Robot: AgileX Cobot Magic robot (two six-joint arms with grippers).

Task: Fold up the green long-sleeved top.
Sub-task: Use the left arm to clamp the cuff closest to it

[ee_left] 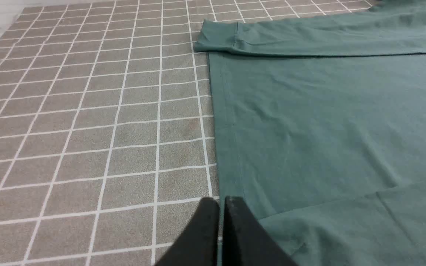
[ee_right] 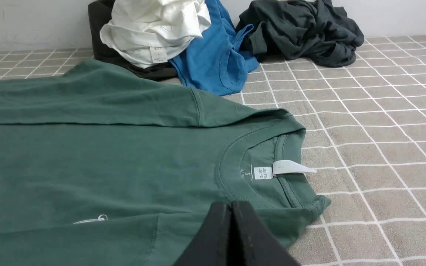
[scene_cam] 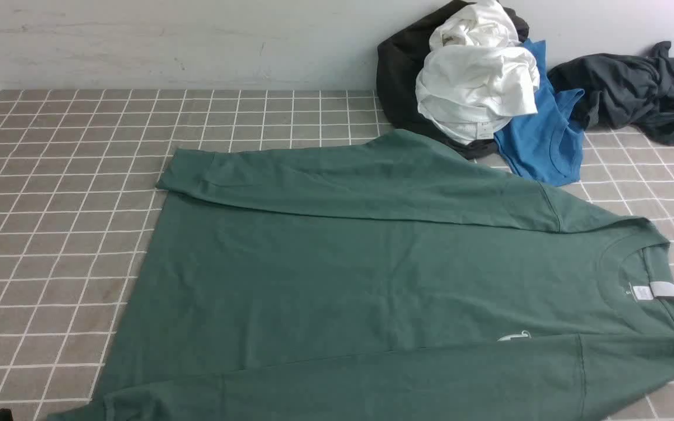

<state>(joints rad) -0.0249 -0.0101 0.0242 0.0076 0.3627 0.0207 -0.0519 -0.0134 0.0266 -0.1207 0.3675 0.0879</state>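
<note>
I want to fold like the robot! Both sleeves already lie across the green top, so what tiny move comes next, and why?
Probably just opening up. The left fingers are shut beside the hem of the green top, and the right fingers are shut near its collar, so neither can pinch cloth for the next fold yet.

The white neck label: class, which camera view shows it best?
The right wrist view: the neck label lies close and sharp on the green top. The front view shows the label small, far right. The left wrist view shows only hem and sleeve, no label.
</note>
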